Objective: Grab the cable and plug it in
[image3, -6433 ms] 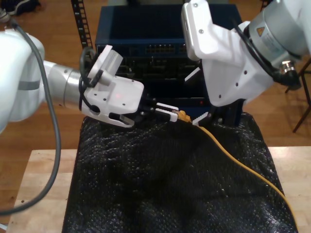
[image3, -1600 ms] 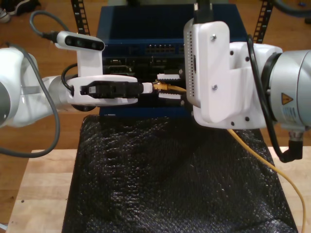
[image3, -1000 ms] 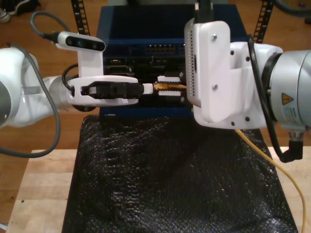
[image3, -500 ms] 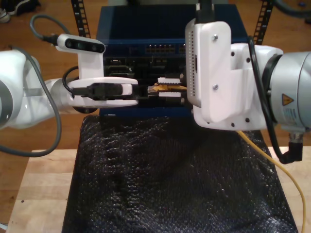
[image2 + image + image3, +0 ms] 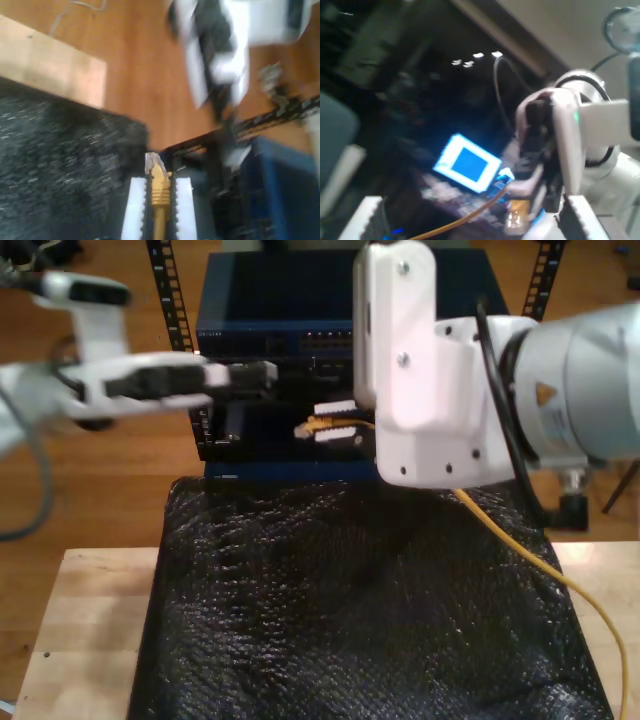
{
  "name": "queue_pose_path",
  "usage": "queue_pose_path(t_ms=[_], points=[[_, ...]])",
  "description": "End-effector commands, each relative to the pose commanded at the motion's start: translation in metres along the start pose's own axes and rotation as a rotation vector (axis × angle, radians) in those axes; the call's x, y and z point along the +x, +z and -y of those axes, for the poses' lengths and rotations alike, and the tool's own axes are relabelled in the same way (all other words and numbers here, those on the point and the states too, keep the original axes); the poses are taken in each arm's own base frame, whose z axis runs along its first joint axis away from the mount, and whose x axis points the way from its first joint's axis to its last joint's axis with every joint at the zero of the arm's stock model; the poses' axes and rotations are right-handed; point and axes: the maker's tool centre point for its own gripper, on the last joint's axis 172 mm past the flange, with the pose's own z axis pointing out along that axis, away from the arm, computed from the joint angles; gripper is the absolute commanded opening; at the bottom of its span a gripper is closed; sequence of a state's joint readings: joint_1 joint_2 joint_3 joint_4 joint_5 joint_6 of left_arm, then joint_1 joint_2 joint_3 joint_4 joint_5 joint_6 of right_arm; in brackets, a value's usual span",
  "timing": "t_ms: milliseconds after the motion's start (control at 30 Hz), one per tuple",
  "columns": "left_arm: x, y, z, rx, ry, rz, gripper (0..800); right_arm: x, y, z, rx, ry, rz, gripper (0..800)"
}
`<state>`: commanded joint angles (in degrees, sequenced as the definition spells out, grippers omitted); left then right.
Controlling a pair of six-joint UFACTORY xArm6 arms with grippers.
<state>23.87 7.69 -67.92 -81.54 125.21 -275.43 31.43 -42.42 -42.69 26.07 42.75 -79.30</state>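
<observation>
Two white fingers [image 5: 183, 207] of my second gripper [image 5: 333, 422] clamp the cable [image 5: 520, 550] just behind its plug [image 5: 156, 165], beyond the black mat's [image 5: 350, 620] far edge, before the blue rack [image 5: 260, 310]. My first gripper [image 5: 262, 373] hangs apart from the plug; it is open and empty.

My first hand [image 5: 262, 373] has let go of the cable [image 5: 520, 549] and drawn away.

A blurred white robot gripper housing with black fittings [image 5: 555, 145] is seen, and below it a thin orange cable [image 5: 465, 220] with a pale, yellowish plug [image 5: 517, 220] at its end. A bright blue square with a white border [image 5: 467, 164] is seen glowing just beside the cable against a dark, indistinct background. Two white ribbed finger pads [image 5: 367, 220] are seen in the foreground, well apart from each other.
</observation>
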Motion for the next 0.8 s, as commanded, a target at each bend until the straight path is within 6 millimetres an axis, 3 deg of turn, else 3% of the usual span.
queue_pose_path(t_ms=[300,567,700,800], points=[[-0.043,-0.071,0.017,0.26,0.116,0.296,799,-0.109,-0.027,-0.015,0.09,0.247,0.179,0],[-0.107,-0.132,0.011,0.431,0.193,0.668,799,-0.139,-0.024,-0.012,0.156,0.319,0.24,0],[-0.134,-0.136,-0.003,0.426,0.205,0.764,798,-0.162,-0.03,-0.017,0.157,0.351,0.311,0],[-0.155,-0.138,-0.018,0.394,0.233,0.846,798,-0.175,-0.024,-0.012,0.191,0.384,0.355,0]])
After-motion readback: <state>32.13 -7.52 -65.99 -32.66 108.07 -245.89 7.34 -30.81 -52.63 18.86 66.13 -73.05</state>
